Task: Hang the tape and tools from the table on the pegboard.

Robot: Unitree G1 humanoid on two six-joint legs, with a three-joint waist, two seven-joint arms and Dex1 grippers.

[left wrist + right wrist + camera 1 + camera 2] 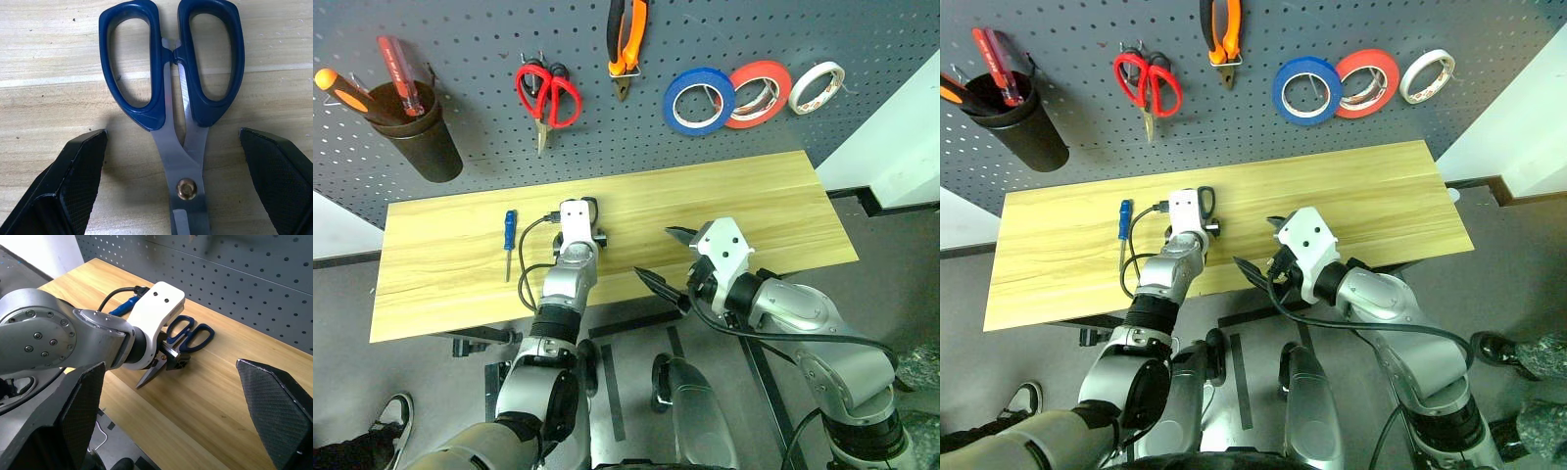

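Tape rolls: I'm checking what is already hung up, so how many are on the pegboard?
3, hung in a row on the pegboard: the blue tape, then a red-orange roll, then a smaller white roll at the robot's far right.

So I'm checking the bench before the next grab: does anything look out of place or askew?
Nothing is damaged or spilled. Two tools still lie on the table instead of hanging on the pegboard: the scissors, flat between the open jaws of the left gripper, and the small blue screwdriver beside that arm.
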